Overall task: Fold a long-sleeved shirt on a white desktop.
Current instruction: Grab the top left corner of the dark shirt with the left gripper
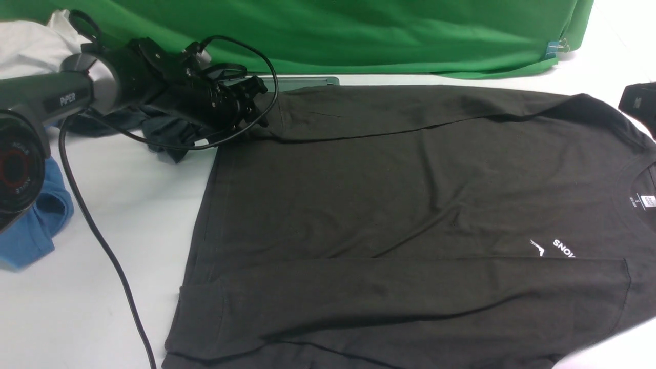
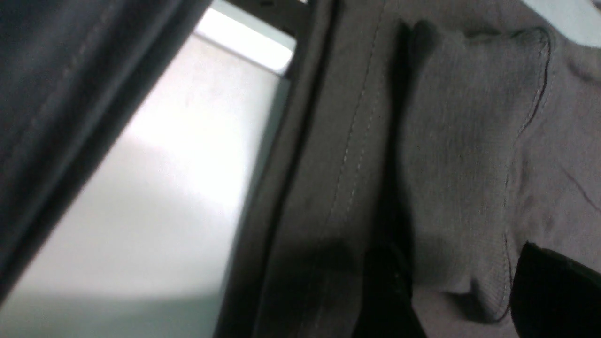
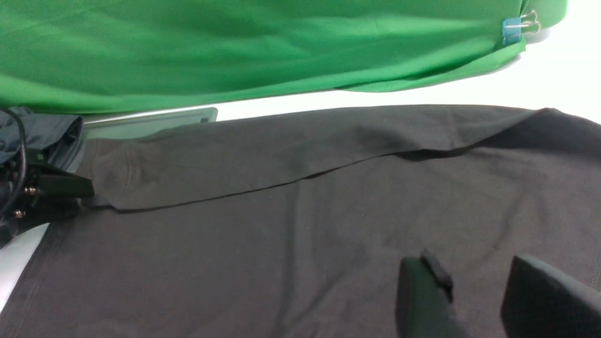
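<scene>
- My left tool had its fingers apart, one on each side of the ribbed cuff. As far as I could judge, nothing was clamped.
- That cuff lay right under the tool, on the hem corner of the long-sleeved shirt. I judged the sleeve was laid across the body to square the shirt for folding.
- My right tool was also spread and held nothing, hanging over the shirt's body towards the collar end.
- The shirt lay flat and front up on the white tabletop, stretching from one tool to the other, with both sleeves turned in along its long edges.
- Near the right tool, the chest logo read "SNO" before the sleeve cut it off. The print on the neck label was too small to read.
- Behind the left tool, my arm read "PiPER". A dark teal garment and a blue shirt lay near there too.
</scene>
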